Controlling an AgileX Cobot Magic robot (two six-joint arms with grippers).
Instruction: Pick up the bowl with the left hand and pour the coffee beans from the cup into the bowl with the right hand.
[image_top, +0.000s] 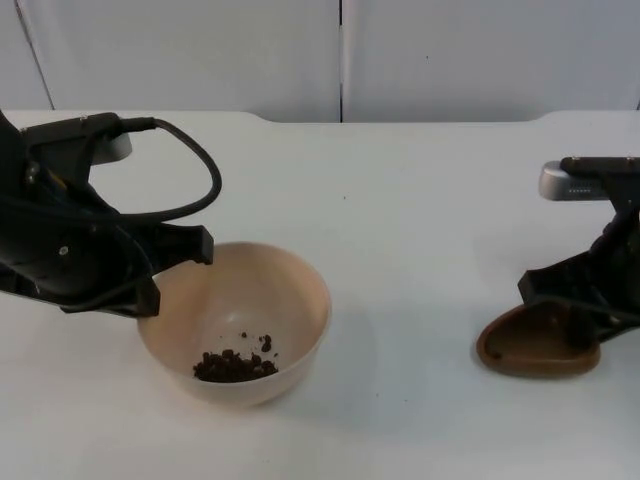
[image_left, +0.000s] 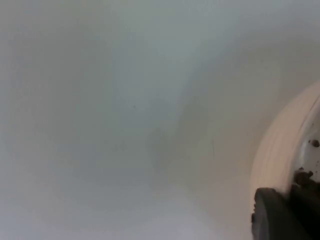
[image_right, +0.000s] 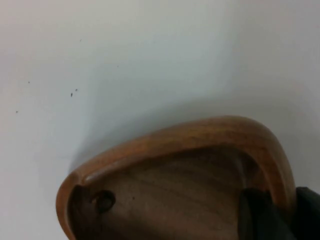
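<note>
Two vessels sit on the white worktop (image_top: 400, 200), well apart. At the left is the cream bowl (image_top: 290, 300), with a small heap of coffee beans (image_top: 235, 366) lying in its near side. The left hand (image_top: 165, 275) is at the bowl's left rim; in the left wrist view one black fingertip (image_left: 280, 215) stands against the rim, with a few beans just inside, so the hand looks clamped on the rim, one finger in and one out. Whether the bowl is lifted or resting I cannot tell.

At the right lies the brown wooden cup (image_top: 535, 350), a shallow, scoop-shaped dish that looks tipped. The right hand (image_top: 580, 300) is at its far right edge, and the right wrist view shows a fingertip (image_right: 260, 215) inside the wooden wall, so it appears to grip the rim. One single bean (image_right: 105, 200) remains inside, so the pour looks essentially done.

The bowl seems light and rigid, but its smooth rim could slip in a thin pinch; hold it level. The wooden cup is stiff and light, best held by its thick rim.
</note>
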